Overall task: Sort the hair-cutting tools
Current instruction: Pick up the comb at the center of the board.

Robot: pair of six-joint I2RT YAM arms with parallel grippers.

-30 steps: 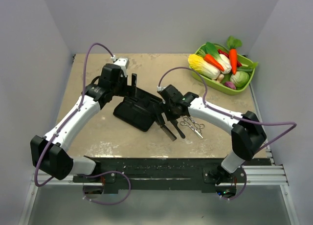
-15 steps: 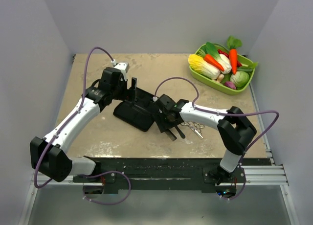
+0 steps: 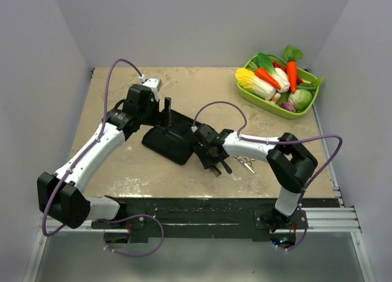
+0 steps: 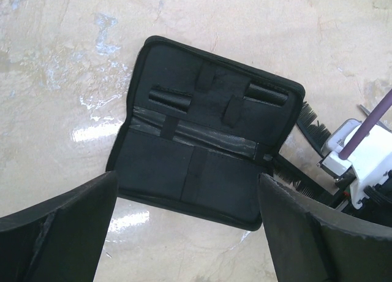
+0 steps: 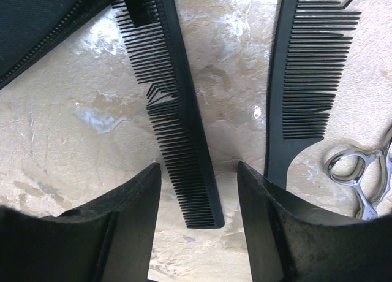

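From where I stand, the right tool point(image 5: 199, 171) is down low over the surface point(image 5: 73, 147) with its fingers apart. One slim black comb point(image 5: 177, 122) lies between them, and there is a gap on either side, so nothing is pinched yet. The comb runs away from the tool at a slant, its near end between the fingers, just behind their tips, and its far end up against the edge of the open case point(image 4: 202, 141).

The second comb point(image 5: 306, 67), the one with the narrow tail, lies just outside one finger. The silver scissors point(image 5: 361, 171) sit beyond that, with only their ring handles showing. The left tool point(image 4: 188, 190) hangs above the case, fingers spread wide and holding nothing.

I see three ways this could go wrong:
- **Slipping out:** the comb is thin and lies flat, so fingers meeting it too high could slide over its spine, or press on the springy teeth and flick it out.
- **Twisting:** because of the slant, a squeeze could turn the comb rather than seat it.
- **Dragging and knocking:** I can't tell whether the far end is caught on the case, and if it is, a lift would drag the case along. The outer finger is also close enough to knock the tailed comb into the scissors
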